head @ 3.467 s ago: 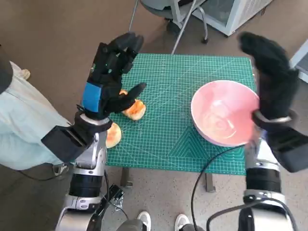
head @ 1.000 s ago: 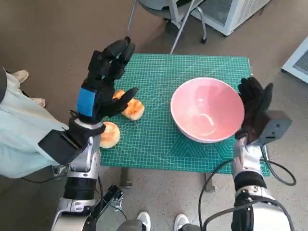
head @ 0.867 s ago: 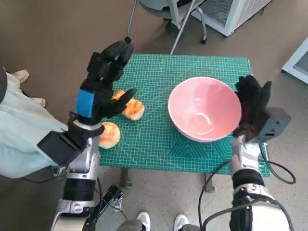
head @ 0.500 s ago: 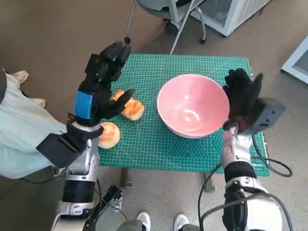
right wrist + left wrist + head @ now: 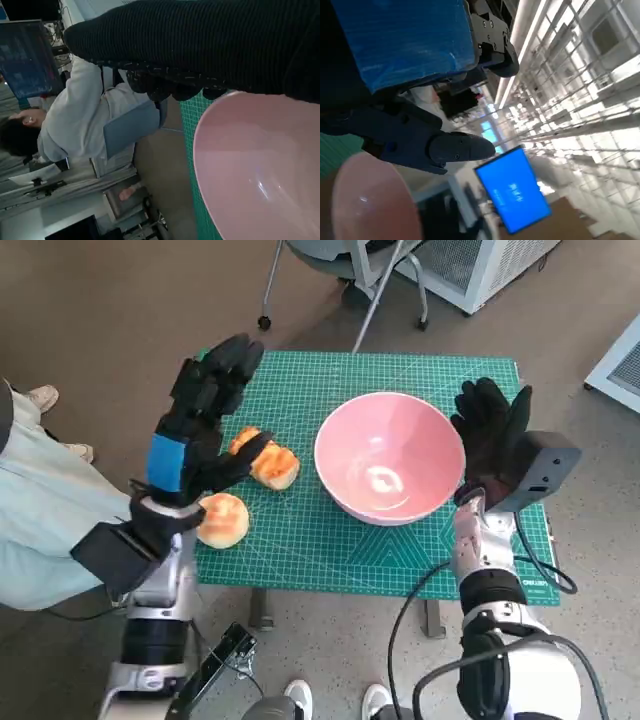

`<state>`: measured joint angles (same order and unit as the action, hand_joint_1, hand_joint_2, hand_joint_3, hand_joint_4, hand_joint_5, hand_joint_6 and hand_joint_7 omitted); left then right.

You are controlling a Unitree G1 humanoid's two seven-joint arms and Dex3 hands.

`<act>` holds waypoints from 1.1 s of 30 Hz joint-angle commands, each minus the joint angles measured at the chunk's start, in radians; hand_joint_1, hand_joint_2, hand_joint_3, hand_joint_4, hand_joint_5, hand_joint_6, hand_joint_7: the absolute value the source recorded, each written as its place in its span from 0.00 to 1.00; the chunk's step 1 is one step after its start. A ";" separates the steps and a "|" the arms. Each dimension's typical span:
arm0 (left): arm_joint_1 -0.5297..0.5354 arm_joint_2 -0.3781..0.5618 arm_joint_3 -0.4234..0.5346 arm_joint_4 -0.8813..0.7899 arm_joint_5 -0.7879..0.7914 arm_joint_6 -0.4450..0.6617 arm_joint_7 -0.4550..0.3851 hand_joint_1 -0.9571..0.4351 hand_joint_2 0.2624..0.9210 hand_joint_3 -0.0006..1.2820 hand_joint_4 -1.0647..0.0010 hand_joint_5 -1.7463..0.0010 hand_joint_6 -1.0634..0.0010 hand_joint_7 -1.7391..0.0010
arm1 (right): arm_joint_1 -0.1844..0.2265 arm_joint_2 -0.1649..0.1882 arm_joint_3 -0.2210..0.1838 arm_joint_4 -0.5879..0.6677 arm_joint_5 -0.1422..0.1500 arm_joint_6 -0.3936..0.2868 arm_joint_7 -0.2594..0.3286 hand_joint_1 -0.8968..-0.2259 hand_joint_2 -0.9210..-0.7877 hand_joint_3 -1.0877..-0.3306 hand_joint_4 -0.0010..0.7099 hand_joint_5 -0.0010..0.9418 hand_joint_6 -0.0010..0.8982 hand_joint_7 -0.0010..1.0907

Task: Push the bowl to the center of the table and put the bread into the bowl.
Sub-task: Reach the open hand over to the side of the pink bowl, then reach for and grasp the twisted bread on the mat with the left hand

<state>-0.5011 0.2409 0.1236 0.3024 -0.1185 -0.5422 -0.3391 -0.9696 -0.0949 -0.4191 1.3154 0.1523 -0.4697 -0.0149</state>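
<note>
The pink bowl (image 5: 388,456) stands near the middle of the green mat (image 5: 330,530), a little right of center. My right hand (image 5: 490,440), gloved and flat with fingers up, presses against the bowl's right rim; the bowl (image 5: 260,175) fills the lower right of the right wrist view. Two buns lie at the mat's left: a long one and a round one (image 5: 222,519) near the front left edge. Raised over those buns, my left hand (image 5: 200,415) has its fingers spread and holds nothing. The bowl's rim (image 5: 365,200) shows in the left wrist view.
A person in light clothes (image 5: 40,510) sits close at the left, also seen in the right wrist view (image 5: 90,125). A chair base (image 5: 370,280) stands beyond the mat's far edge. A white cabinet (image 5: 480,265) is at the back right.
My right hand has pushed the bowl leftward across the mat toward the center. The left hand stays raised over the buns, drifting slightly left.
</note>
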 commanded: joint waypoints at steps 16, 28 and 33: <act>-0.222 0.341 -0.100 0.371 0.374 -0.106 0.041 0.42 1.00 0.18 0.65 1.00 0.75 0.74 | -0.021 -0.051 0.104 -0.140 -0.018 -0.405 0.225 0.59 0.00 0.47 0.51 0.03 0.17 0.53; -0.416 0.384 -0.253 0.615 0.479 -0.084 -0.052 0.51 0.99 0.03 0.70 1.00 0.70 0.85 | 0.059 -0.073 0.200 -0.370 0.048 -0.606 0.448 0.55 0.00 0.52 0.53 0.02 0.14 0.59; -0.486 0.377 -0.327 0.701 0.554 -0.050 -0.055 0.55 0.93 0.01 0.72 1.00 0.67 0.89 | 0.084 -0.071 0.223 -0.437 0.083 -0.609 0.495 0.55 0.00 0.52 0.51 0.01 0.11 0.64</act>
<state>-0.9355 0.6160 -0.1582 0.9514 0.3907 -0.6154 -0.3868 -0.9243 -0.1578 -0.2135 0.9150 0.2068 -1.0809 0.4452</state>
